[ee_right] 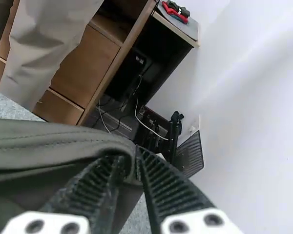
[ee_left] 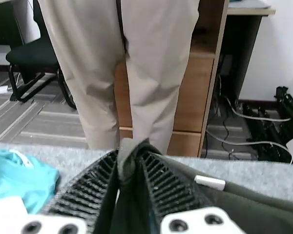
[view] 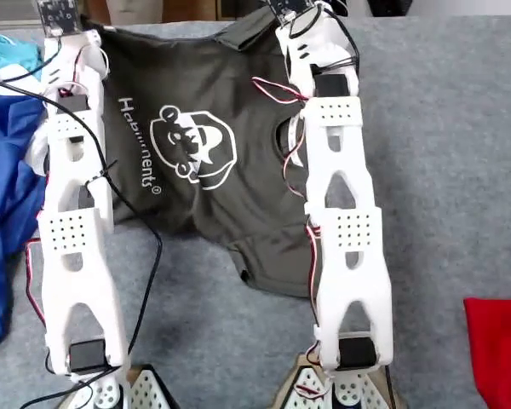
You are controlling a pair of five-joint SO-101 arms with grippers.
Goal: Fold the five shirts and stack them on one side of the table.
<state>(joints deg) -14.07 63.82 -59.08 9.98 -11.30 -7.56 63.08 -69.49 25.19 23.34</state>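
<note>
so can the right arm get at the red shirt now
Probably not yet: the right gripper is shut on the dark shirt at the far edge, though nothing covers the red shirt.

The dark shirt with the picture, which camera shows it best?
The high view: the dark shirt lies spread there, picture visible. The wrist views show folds of it pinched in the left gripper and the right gripper.

The left arm [view: 72,230] and the right arm [view: 345,221] are white plastic, with forked links, grids of small holes and black motor blocks [view: 87,354] at the joints. A black cable [view: 157,251] trails off the left one and red-and-white wires [view: 311,243] run along the right. The jaws are black and ribbed.
</note>
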